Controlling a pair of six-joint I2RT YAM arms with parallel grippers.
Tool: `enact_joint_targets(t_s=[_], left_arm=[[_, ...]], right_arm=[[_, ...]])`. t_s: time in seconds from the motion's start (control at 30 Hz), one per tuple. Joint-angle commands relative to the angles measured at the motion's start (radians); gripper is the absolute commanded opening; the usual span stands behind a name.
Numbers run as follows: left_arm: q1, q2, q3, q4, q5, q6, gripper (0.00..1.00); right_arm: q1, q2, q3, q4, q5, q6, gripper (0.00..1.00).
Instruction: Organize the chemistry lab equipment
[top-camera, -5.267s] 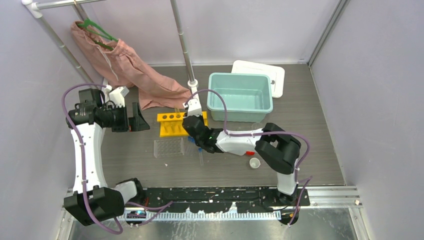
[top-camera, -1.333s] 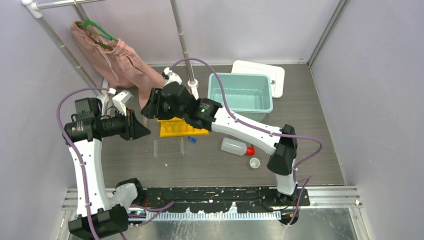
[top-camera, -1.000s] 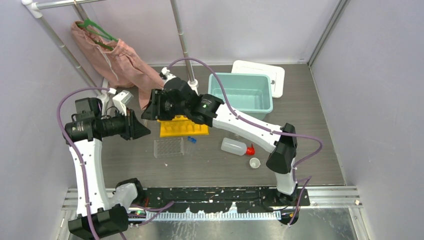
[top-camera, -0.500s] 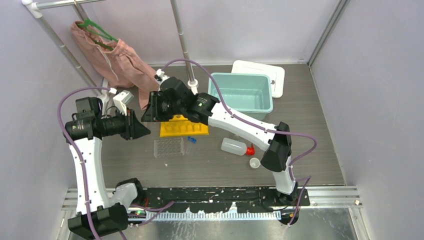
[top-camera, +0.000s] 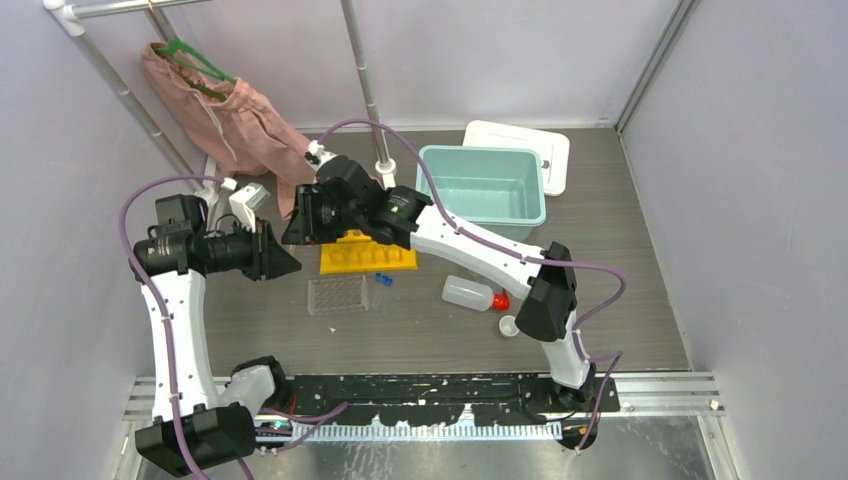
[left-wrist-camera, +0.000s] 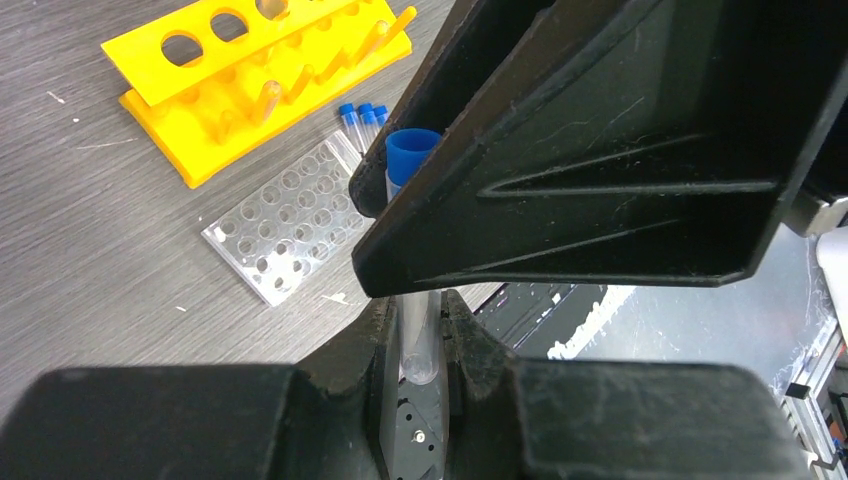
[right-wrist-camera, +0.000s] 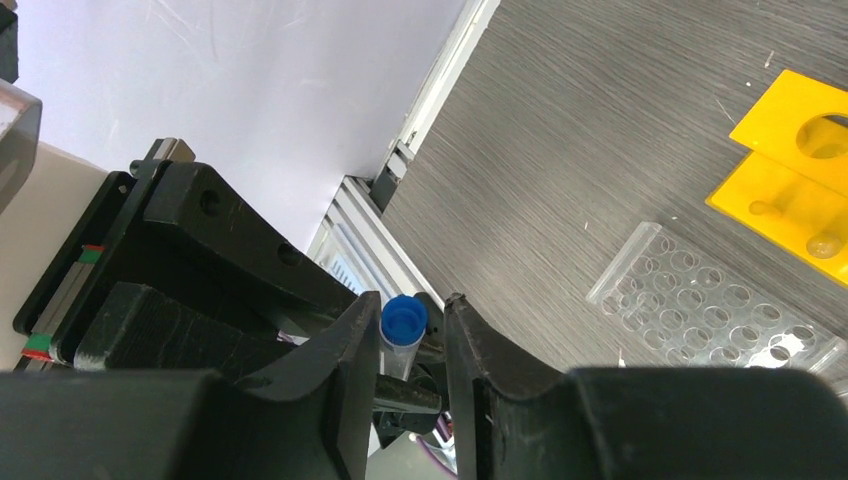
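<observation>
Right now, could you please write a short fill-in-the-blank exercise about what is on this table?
The left gripper is shut on a clear tube with a ____ cap.
The tube rack is ____.
The white squeeze bottle lies on its ____.
Missing words: blue, yellow, side.

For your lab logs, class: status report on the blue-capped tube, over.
Left end effector shut on blue-capped tube. Right end effector straddling its cap, grip unclear. Right arm overhangs yellow tube rack.
</observation>
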Motion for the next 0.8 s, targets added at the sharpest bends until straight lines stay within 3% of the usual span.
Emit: enact_joint_targets(t_s=[0.0,0.17,0.23,0.3,0.33,0.4,0.43,0.77], left_arm=[[0.005,-0.011,0.001,-0.009,0.053,0.022,0.00],[0.005,-0.006,-0.009,-0.005,0.052,0.024,0.00],[0.004,0.001,-0.012,-0.003,0.043,0.023,0.09],[0.004,0.010,-0.017,0.007,0.020,0.012,0.43],[0.005,0.015,-0.021,0.017,0.003,-0.002,0.69],[0.005,0.026,-0.028,0.035,-0.031,-0.025,0.92],[0.005,0.032,-0.031,0.046,-0.047,-0.038,0.98],[0.005,0.139,0.015,0.083,-0.280,-0.126,1.00]], right_arm=[[-0.015,0.018,0.042,0.018,0.044,-0.038,0.35],[-0.020,0.022,0.038,0.020,0.081,-0.050,0.10],[-0.020,0.014,0.021,0.022,0.108,-0.067,0.03],[-0.019,-0.005,-0.009,0.028,0.142,-0.088,0.01],[-0.021,-0.017,-0.026,0.030,0.164,-0.098,0.01],[-0.020,-0.046,-0.067,0.039,0.224,-0.124,0.01],[-0.020,-0.066,-0.091,0.046,0.243,-0.136,0.01],[0.013,-0.166,-0.327,0.167,0.440,-0.280,0.01]])
